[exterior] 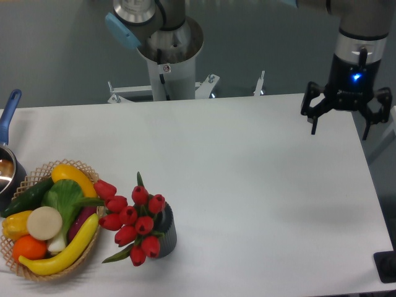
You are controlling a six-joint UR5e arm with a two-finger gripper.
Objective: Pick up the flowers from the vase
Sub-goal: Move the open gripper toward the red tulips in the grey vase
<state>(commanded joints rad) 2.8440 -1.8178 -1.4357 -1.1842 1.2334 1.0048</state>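
The flowers (132, 221), a bunch of red tulip buds with green leaves, stand in the vase (167, 236), a small dark grey ribbed cylinder near the table's front left. The buds lean left and spread wider than the vase. My gripper (340, 128) hangs high over the table's far right edge, far from the flowers. Its fingers are spread wide apart, open, with nothing between them.
A wicker basket (25, 274) of vegetables and fruit sits just left of the flowers, touching or nearly touching the buds. A blue-handled metal pot (7, 162) is at the left edge. The arm's base column (168, 62) rises behind the table. A black block (387, 266) sits at the front right corner.
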